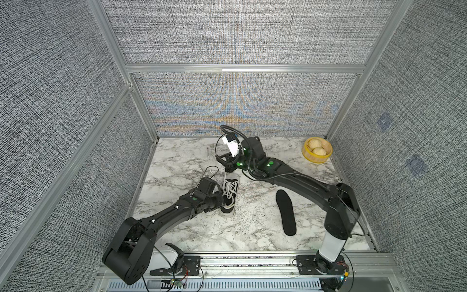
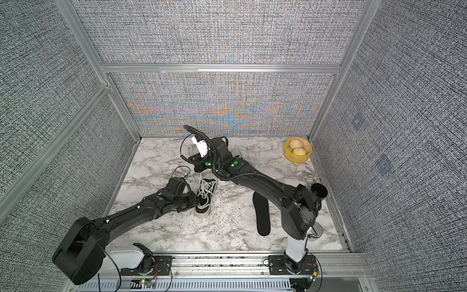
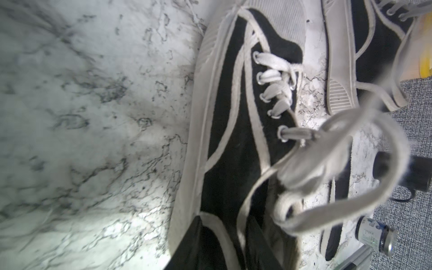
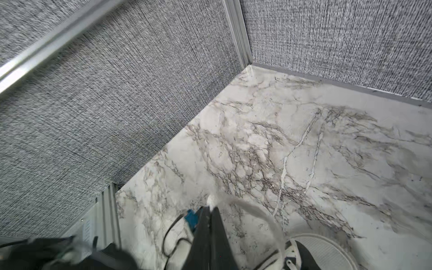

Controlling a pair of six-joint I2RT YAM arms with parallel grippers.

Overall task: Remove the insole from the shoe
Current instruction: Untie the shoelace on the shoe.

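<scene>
Left gripper [image 1: 219, 201] sat at the shoe's [image 1: 228, 197] heel, partly open. Right gripper [image 4: 208, 208], closed, pinched a shoelace [image 4: 259, 211]. A black insole [image 1: 285, 212] lay on the table [image 1: 189, 156] to the right. Keeping the lace taut should widen the opening.

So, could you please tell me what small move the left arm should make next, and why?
Probably ease the left gripper slightly deeper into the heel opening of the shoe and close on any insole edge there. It sits at the heel collar, while the right gripper is shut on a lace. One insole already lies on the table; whether this shoe holds another is hidden.
</scene>
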